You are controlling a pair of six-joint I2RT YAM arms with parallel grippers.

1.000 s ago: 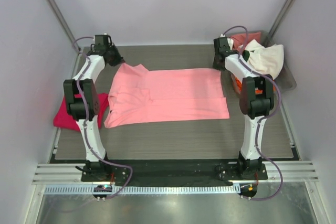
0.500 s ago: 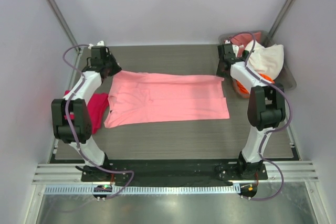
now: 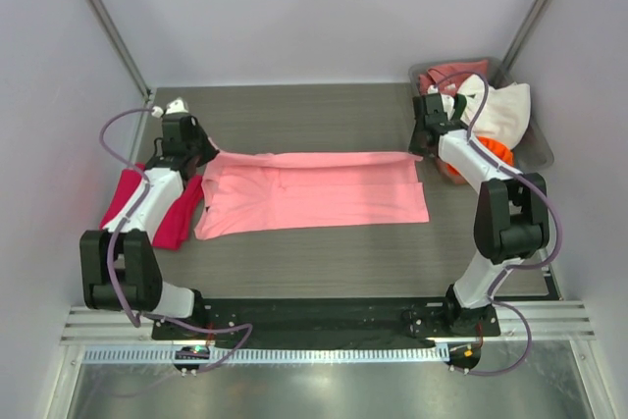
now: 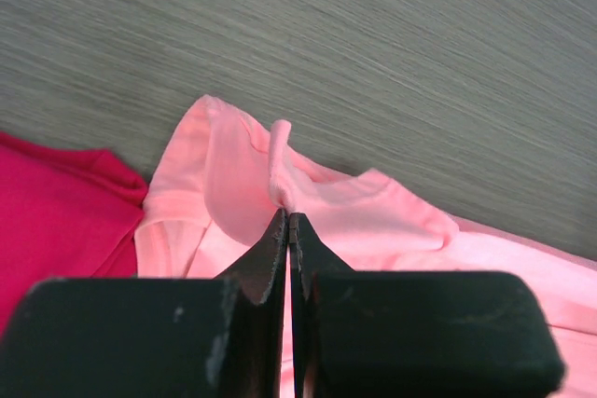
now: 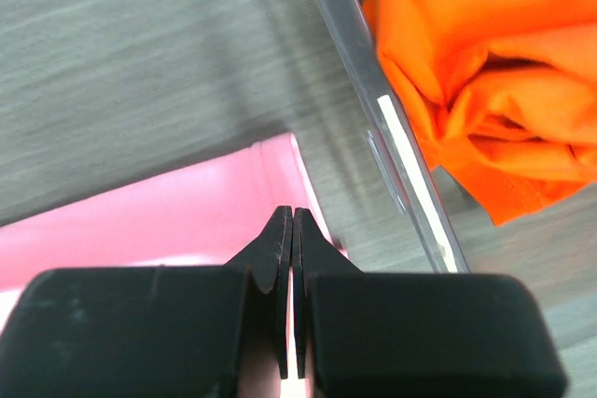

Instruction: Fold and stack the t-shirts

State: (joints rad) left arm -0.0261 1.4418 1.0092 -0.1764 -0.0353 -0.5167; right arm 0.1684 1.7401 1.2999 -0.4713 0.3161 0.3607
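The light pink t-shirt (image 3: 314, 188) lies across the middle of the table, its far edge lifted and folded over toward the near side. My left gripper (image 3: 201, 151) is shut on its collar end (image 4: 373, 221), pinching a fold at the fingertips (image 4: 287, 216). My right gripper (image 3: 419, 149) is shut on the far right corner of the pink shirt (image 5: 159, 216). A magenta-red t-shirt (image 3: 128, 198) lies folded at the table's left edge, partly under my left arm, and shows in the left wrist view (image 4: 56, 202). Orange (image 5: 485, 72), white (image 3: 505, 110) and dusty rose (image 3: 451, 74) shirts sit in the bin.
A clear plastic bin (image 3: 535, 149) stands at the back right, close beside my right gripper; its wall (image 5: 373, 118) runs just right of the pink corner. Walls enclose the table on the left, back and right.
Both grippers moved from the far edge toward the near side, carrying the pink shirt's far edge with them. The shirt now looks narrower. More of the magenta-red shirt shows.
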